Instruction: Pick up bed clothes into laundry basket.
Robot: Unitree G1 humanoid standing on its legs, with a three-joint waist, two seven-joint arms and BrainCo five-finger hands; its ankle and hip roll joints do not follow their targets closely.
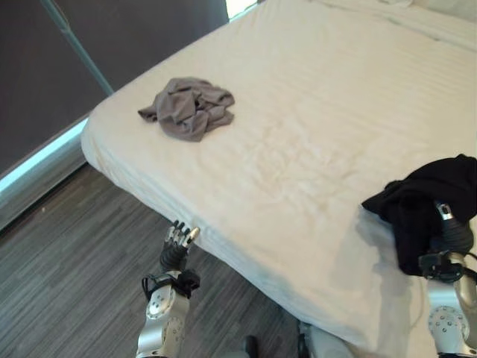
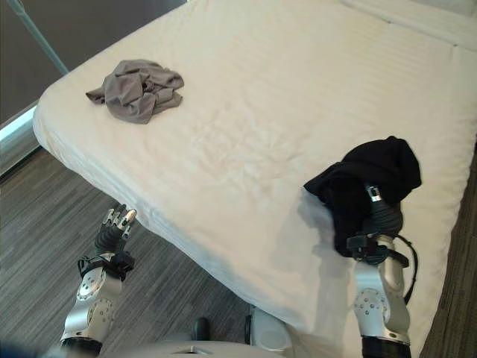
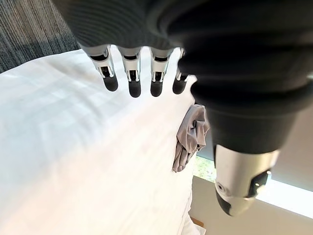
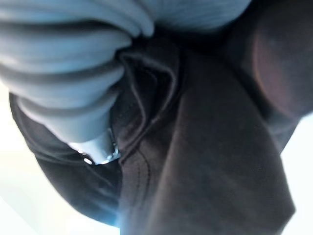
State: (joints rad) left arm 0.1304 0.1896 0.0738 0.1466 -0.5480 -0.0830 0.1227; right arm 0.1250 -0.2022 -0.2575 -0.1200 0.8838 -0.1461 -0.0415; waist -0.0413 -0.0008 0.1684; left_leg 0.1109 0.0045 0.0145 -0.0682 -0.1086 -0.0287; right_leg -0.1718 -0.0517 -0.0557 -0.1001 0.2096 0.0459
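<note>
A crumpled grey garment [image 1: 190,107] lies on the white bed [image 1: 320,89] near its far left corner; the left wrist view shows the same garment [image 3: 190,137] past the fingers [image 3: 129,73]. My left hand [image 1: 177,246] is open, fingers straight, low beside the bed's near left edge and touching nothing. My right hand [image 2: 384,216] is at the bed's near right side, shut on a black garment [image 2: 373,175] that bunches over it and casts a shadow on the sheet. In the right wrist view the black cloth [image 4: 195,147] presses close against the hand.
Grey wood floor [image 1: 67,283] runs along the bed's left side. A dark wall with a slanted pole [image 1: 74,45] and a bright strip [image 1: 37,160] at its foot stands at the far left. Pillows [image 1: 440,19] lie at the far right.
</note>
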